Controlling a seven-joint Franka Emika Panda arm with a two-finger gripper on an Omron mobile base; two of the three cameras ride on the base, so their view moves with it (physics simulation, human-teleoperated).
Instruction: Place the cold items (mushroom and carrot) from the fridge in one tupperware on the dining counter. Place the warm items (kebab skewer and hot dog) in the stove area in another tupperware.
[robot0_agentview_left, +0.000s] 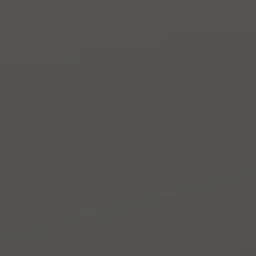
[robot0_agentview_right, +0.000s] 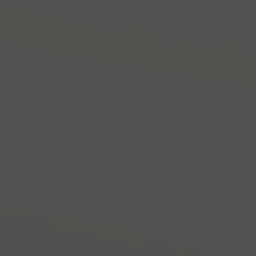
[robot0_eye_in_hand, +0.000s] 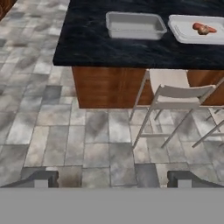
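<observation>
Gripper (robot0_eye_in_hand: 112, 180) spread wide over open tiled floor (robot0_eye_in_hand: 65, 135), well short of dining counter's (robot0_eye_in_hand: 87, 43) near edge; carrot (robot0_eye_in_hand: 206, 29) and mushroom (robot0_eye_in_hand: 201, 29) touching in right tupperware (robot0_eye_in_hand: 183, 35).

In the hand view, two tupperwares were set side by side on the dining counter (robot0_eye_in_hand: 87, 43): the left tupperware (robot0_eye_in_hand: 134, 25) and the right tupperware (robot0_eye_in_hand: 197, 29), in which the carrot (robot0_eye_in_hand: 205, 28) and the mushroom (robot0_eye_in_hand: 201, 30) lay (touching, apparently). A stool (robot0_eye_in_hand: 173, 98) was placed before the counter, below them.
</observation>
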